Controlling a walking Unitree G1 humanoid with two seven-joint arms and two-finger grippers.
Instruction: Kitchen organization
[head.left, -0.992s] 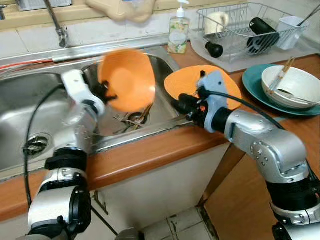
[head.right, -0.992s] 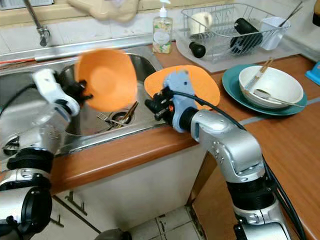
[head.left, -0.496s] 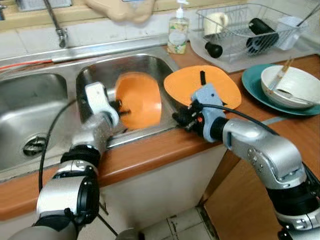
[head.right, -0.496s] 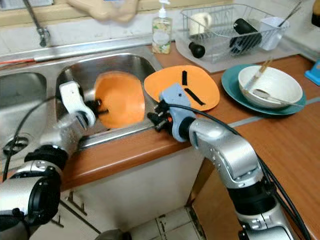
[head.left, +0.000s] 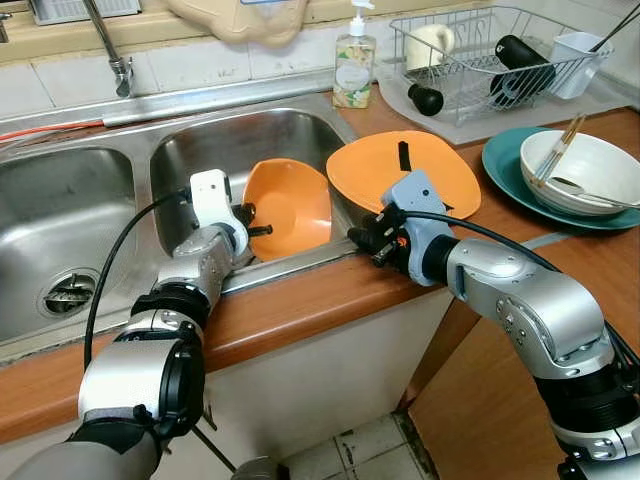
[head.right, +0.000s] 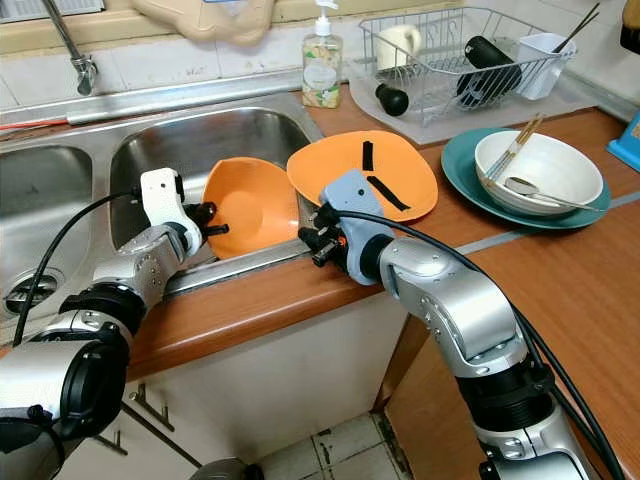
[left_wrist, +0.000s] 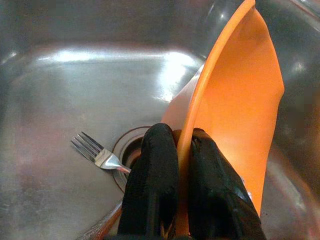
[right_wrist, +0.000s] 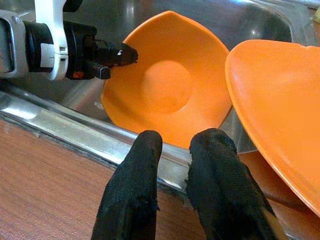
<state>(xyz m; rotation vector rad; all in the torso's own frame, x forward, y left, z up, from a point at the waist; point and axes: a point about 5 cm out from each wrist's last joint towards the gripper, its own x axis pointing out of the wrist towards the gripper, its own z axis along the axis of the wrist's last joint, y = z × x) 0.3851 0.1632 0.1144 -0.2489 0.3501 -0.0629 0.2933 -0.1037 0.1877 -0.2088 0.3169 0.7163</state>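
Stainless double sink (head.left: 250, 135) is filling the upper left of the frame, set into a wooden surface (head.left: 330, 300) that is running off to the right. You are holding the orange bowl (head.left: 290, 205) with the left claw (head.left: 262, 230), its two fingers (left_wrist: 152, 185) pinched tight on the rim, one on each face, so the bowl is standing on edge inside the right-hand basin, leaning toward the basin's right wall. Gripping the rim is likely what is letting you tilt it clear of the fork (left_wrist: 97, 152) lying by the drain.

Your right claw (head.right: 315, 245) is hovering at the sink's front lip, just beside the bowl, its fingers (right_wrist: 135, 200) nearly together with a narrow gap and gripping nothing; it seems to be waiting for a handover or to steady the bowl.

Beside it, at centre frame, an orange plate (head.left: 440, 175) is resting on the surface and overhanging the basin's edge. Further right, a white bowl (head.left: 590, 170) with chopsticks is sitting on a teal plate (head.left: 505, 165), and a dish rack (head.left: 490, 60) is standing at the upper right, next to a soap bottle (head.left: 353, 65).
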